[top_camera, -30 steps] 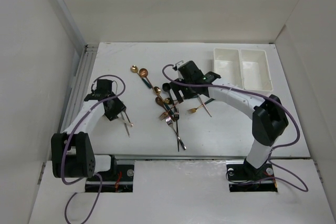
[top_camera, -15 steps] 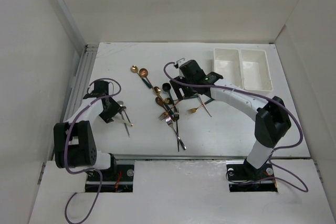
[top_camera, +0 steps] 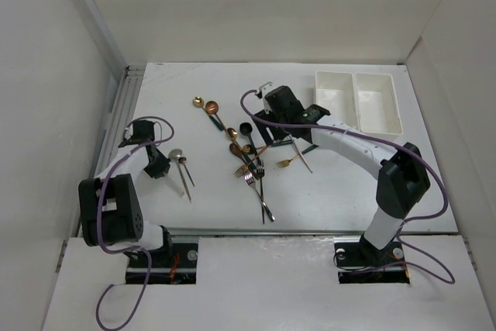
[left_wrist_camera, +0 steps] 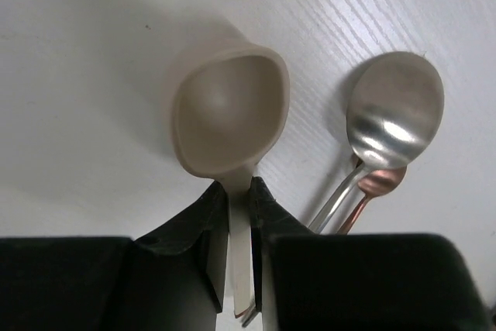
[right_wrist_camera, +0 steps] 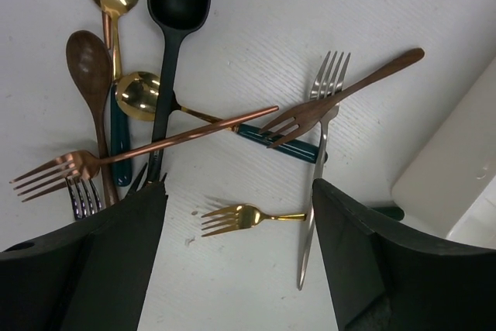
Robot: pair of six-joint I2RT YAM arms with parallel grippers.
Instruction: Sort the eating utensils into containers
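Note:
In the left wrist view my left gripper (left_wrist_camera: 239, 191) is shut on the handle of a cream spoon (left_wrist_camera: 229, 118), whose bowl lies on the table just ahead. A silver spoon (left_wrist_camera: 395, 110) and a copper spoon (left_wrist_camera: 380, 182) lie to its right. From above, the left gripper (top_camera: 158, 166) sits at the table's left. My right gripper (right_wrist_camera: 240, 187) (top_camera: 263, 137) hangs open over the utensil pile (top_camera: 248, 156), with a small gold fork (right_wrist_camera: 240, 217) below the gap. A silver fork (right_wrist_camera: 322, 153) runs past the right finger. The white containers (top_camera: 358, 101) stand at the back right.
In the pile are a black spoon (right_wrist_camera: 177, 5), a brown spoon (right_wrist_camera: 89, 60), a long copper fork (right_wrist_camera: 155, 149) and a brown fork (right_wrist_camera: 341, 98). Two spoons (top_camera: 204, 104) lie apart toward the back. One container's corner (right_wrist_camera: 457, 184) is close on the right gripper's right.
The left gripper has closed on the cream spoon's handle and drawn back to the left. The right gripper has shifted slightly over the pile and stays open.

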